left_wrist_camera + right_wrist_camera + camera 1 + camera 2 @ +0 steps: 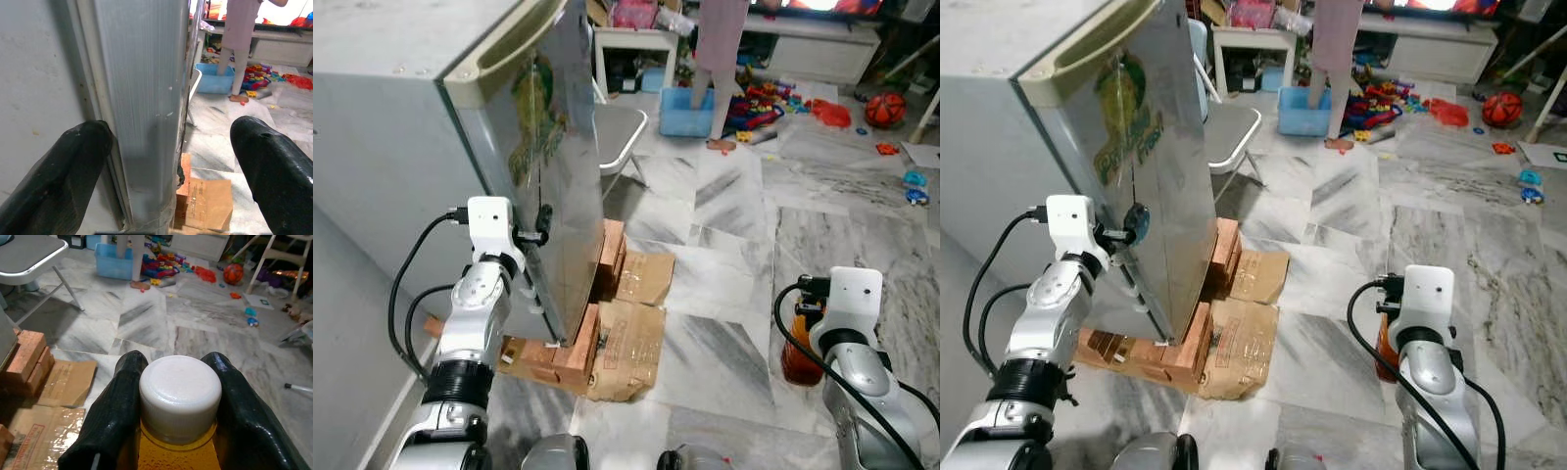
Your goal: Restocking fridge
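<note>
Fridge door [558,166] edge btwn end-effector fingers [54,171].

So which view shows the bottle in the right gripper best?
The right wrist view: the bottle, white-capped with orange contents, sits close up between the right gripper fingers. The eye views catch just an orange sliver behind the right wrist.

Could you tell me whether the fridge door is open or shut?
Shut, it seems: the door sits against the fridge, left gripper open astride its edge.

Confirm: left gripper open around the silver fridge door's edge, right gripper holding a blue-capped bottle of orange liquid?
Not quite. The cap is white, not blue: the right wrist view shows the right gripper shut on the white-capped orange bottle. The left gripper does straddle the silver fridge door edge, open.
</note>
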`<state>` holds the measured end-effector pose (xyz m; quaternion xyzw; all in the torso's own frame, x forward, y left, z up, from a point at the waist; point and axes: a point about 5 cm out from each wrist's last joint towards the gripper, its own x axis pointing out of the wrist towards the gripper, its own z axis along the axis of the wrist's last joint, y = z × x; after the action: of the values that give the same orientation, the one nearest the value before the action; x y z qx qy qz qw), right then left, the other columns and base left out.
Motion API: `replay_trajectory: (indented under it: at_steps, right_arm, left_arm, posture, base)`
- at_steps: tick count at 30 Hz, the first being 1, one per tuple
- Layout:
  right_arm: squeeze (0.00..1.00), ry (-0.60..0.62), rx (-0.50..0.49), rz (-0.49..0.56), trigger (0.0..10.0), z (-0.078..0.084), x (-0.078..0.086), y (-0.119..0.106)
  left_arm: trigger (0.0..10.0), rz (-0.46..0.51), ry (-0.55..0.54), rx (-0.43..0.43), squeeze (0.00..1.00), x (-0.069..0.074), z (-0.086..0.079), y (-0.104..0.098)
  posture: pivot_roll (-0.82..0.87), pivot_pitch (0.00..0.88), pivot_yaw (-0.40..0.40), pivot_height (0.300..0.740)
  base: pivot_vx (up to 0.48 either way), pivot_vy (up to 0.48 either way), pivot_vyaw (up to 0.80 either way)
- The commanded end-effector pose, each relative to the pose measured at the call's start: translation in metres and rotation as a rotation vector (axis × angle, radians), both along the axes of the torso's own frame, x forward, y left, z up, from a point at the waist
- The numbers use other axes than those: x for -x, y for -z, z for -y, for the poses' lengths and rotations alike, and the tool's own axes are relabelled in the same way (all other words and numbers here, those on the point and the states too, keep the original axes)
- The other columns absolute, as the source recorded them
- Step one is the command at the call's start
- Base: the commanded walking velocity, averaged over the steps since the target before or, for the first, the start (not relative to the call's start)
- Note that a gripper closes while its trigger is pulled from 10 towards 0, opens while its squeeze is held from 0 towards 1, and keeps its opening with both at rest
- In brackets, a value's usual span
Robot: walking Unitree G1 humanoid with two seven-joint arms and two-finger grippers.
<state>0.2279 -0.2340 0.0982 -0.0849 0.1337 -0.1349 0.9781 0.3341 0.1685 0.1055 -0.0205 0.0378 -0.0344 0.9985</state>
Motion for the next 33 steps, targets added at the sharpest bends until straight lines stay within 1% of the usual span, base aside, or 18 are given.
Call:
replay_trajectory:
  at_steps: [1, 4, 7, 8, 10, 11, 14, 15, 17, 20, 21, 22, 23, 24, 28, 29, 30, 33]
  right_arm:
    - [0.00, 0.031, 0.035, 0.029, 10.0, 0.003, 0.004, -0.009]
    - [0.00, 0.065, 0.057, 0.017, 10.0, 0.007, 0.010, -0.010]
    - [0.00, 0.126, 0.055, -0.026, 10.0, 0.015, 0.028, -0.008]
    - [0.00, 0.128, 0.054, -0.036, 10.0, 0.016, 0.031, -0.007]
    - [0.00, 0.128, 0.054, -0.046, 10.0, 0.016, 0.034, -0.006]
    - [0.00, 0.130, 0.048, -0.046, 10.0, 0.016, 0.036, -0.005]
    - [0.00, 0.137, 0.038, -0.040, 10.0, 0.015, 0.034, -0.004]
    - [0.00, 0.137, 0.038, -0.040, 10.0, 0.015, 0.034, -0.004]
    - [0.00, 0.141, 0.030, -0.025, 10.0, 0.013, 0.030, -0.005]
    - [0.00, 0.140, 0.023, -0.012, 10.0, 0.010, 0.026, -0.007]
    - [0.00, 0.140, 0.023, -0.012, 10.0, 0.010, 0.026, -0.007]
    - [0.00, 0.140, 0.021, -0.008, 10.0, 0.009, 0.025, -0.007]
    - [0.00, 0.135, 0.020, 0.000, 10.0, 0.007, 0.021, -0.008]
    - [0.00, 0.135, 0.020, 0.000, 10.0, 0.007, 0.021, -0.008]
    - [0.00, 0.112, 0.026, 0.023, 10.0, 0.004, 0.013, -0.014]
    - [0.00, 0.112, 0.026, 0.023, 10.0, 0.004, 0.013, -0.014]
    - [0.00, 0.104, 0.028, 0.033, 10.0, 0.004, 0.010, -0.015]
    - [0.00, 0.092, 0.028, 0.049, 10.0, 0.002, 0.001, -0.017]
  left_arm:
    - [10.0, 0.066, 0.129, 0.019, 0.00, -0.013, 0.025, -0.021]
    - [10.0, 0.051, 0.224, 0.006, 0.00, -0.013, 0.045, -0.021]
    - [10.0, 0.035, 0.650, -0.040, 0.00, 0.002, 0.108, -0.022]
    - [10.0, 0.027, 0.744, -0.054, 0.00, 0.010, 0.122, -0.021]
    - [10.0, 0.019, 0.830, -0.065, 0.00, 0.018, 0.136, -0.021]
    - [10.0, -0.004, 0.947, -0.051, 0.00, 0.030, 0.151, -0.017]
    - [10.0, 0.001, 1.009, -0.056, 0.00, 0.039, 0.159, -0.015]
    - [10.0, 0.001, 1.009, -0.056, 0.00, 0.039, 0.159, -0.015]
    - [10.0, 0.010, 0.933, -0.100, 0.00, 0.033, 0.151, -0.012]
    - [10.0, 0.023, 0.807, -0.081, 0.00, 0.021, 0.133, -0.012]
    - [10.0, 0.023, 0.807, -0.081, 0.00, 0.021, 0.133, -0.012]
    - [10.0, 0.028, 0.762, -0.063, 0.00, 0.018, 0.126, -0.014]
    - [10.0, 0.060, 0.619, -0.065, 0.00, 0.010, 0.100, -0.016]
    - [10.0, 0.060, 0.619, -0.065, 0.00, 0.010, 0.100, -0.016]
    - [10.0, 0.074, 0.434, -0.051, 0.00, 0.008, 0.064, -0.014]
    - [10.0, 0.074, 0.434, -0.051, 0.00, 0.008, 0.064, -0.014]
    - [10.0, 0.072, 0.385, -0.033, 0.00, 0.009, 0.056, -0.013]
    - [10.0, 0.071, 0.337, -0.019, 0.00, 0.013, 0.044, -0.011]
  posture:
    - [-0.06, 0.045, -0.004, 0.740]
    - [-0.06, 0.044, -0.006, 0.740]
    - [-0.06, 0.036, -0.011, 0.740]
    - [-0.06, 0.036, -0.012, 0.740]
    - [-0.07, 0.038, -0.010, 0.740]
    - [-0.08, 0.039, 0.003, 0.740]
    - [-0.08, 0.040, 0.016, 0.740]
    - [-0.08, 0.040, 0.016, 0.740]
    - [-0.07, 0.045, 0.022, 0.740]
    - [-0.06, 0.045, 0.024, 0.740]
    - [-0.06, 0.045, 0.024, 0.740]
    - [-0.06, 0.045, 0.024, 0.740]
    - [-0.05, 0.047, 0.017, 0.740]
    - [-0.05, 0.047, 0.017, 0.740]
    - [-0.04, 0.048, 0.012, 0.740]
    - [-0.04, 0.048, 0.012, 0.740]
    - [-0.04, 0.048, 0.011, 0.740]
    - [-0.04, 0.046, 0.016, 0.740]
  base:
    - [0.000, 0.000, 0.00]
    - [0.000, 0.000, 0.00]
    - [0.000, 0.000, 0.00]
    - [0.000, 0.000, 0.00]
    - [0.000, 0.000, 0.00]
    - [0.000, 0.000, 0.00]
    - [0.000, 0.000, 0.00]
    - [0.000, 0.000, 0.00]
    - [0.000, 0.000, 0.00]
    - [0.000, 0.000, 0.00]
    - [0.000, 0.000, 0.00]
    - [0.000, 0.000, 0.00]
    - [0.000, 0.000, 0.00]
    - [0.000, 0.000, 0.00]
    - [0.000, 0.000, 0.00]
    - [0.000, 0.000, 0.00]
    - [0.000, -0.341, 0.00]
    - [0.000, -0.434, 0.00]
